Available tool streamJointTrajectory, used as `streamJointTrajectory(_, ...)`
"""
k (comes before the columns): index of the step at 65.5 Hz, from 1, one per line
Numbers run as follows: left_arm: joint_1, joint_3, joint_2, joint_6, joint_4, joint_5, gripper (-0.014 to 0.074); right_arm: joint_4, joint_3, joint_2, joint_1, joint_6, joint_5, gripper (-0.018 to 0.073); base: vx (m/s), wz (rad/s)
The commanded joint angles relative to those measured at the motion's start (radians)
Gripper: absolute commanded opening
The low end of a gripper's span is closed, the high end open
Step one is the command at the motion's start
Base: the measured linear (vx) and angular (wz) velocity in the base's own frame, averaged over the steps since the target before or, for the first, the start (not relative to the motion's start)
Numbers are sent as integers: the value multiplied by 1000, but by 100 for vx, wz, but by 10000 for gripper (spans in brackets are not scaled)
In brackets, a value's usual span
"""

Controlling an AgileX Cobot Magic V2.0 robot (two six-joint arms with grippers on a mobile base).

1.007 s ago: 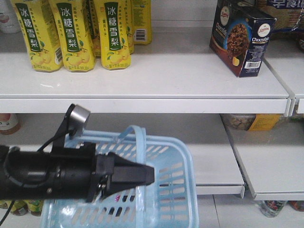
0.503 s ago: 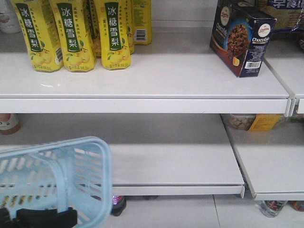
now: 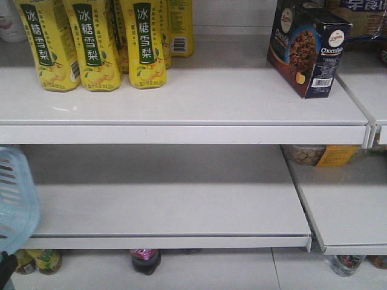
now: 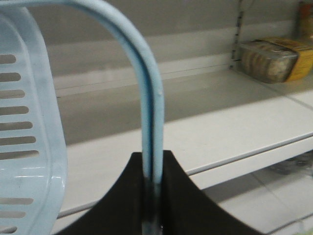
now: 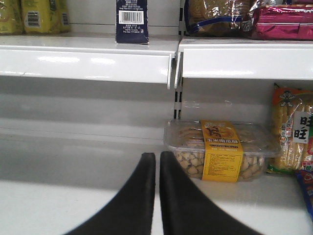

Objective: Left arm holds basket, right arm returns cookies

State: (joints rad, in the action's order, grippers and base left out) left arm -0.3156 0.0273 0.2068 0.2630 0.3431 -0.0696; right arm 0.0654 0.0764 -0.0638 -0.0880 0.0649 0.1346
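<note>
The cookies (image 3: 307,48), a dark navy box with a chocolate cookie picture, stand upright on the upper shelf at the right. In the right wrist view the cookies (image 5: 132,22) show their barcode side, up and to the left of my right gripper. My right gripper (image 5: 157,164) is shut with nothing between its fingers, low in front of the lower shelf. Only a corner of the light blue basket (image 3: 15,199) shows at the front view's left edge. My left gripper (image 4: 151,176) is shut on the basket's hoop handle (image 4: 146,93), with the slotted basket wall (image 4: 24,147) to its left.
Yellow bottles (image 3: 97,42) stand at the upper shelf's left. A clear tub of snacks with a yellow label (image 5: 220,152) sits on the lower right shelf, next to packaged snacks (image 5: 291,132). Bottles (image 3: 145,260) stand on the floor under the lower shelf (image 3: 181,205).
The basket and the left arm have swung left and down, from the middle of the front view to its left edge. The cookies have not moved.
</note>
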Motion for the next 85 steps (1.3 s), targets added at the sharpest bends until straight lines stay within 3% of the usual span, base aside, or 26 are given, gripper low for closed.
streamJointTrajectory(1, 98, -28, -48, -33, -130, 42, -3, -6, 30, -11, 8, 2, -73, -11, 0, 0)
streamJointTrajectory(11, 196, -28, -124, -169, -193, -19, -3, -6, 30, -11, 8, 3, -73, -11, 0, 0)
streamJointTrajectory(23, 213, -25, -153, -398, -393, -29, -3, -6, 30, -11, 8, 3, -73, -11, 0, 0)
streamJointTrajectory(26, 222, -23, -168, -432, -406, -34, -3, -6, 30, -11, 8, 3, -73, -11, 0, 0)
streamJointTrajectory(54, 338, -23, -236, -439, -403, -50, -3, -6, 29, -11, 8, 3, -73, -11, 0, 0)
streamJointTrajectory(85, 344, -24, -232, -436, -403, -50, -3, -6, 29, -11, 8, 3, -73, -11, 0, 0)
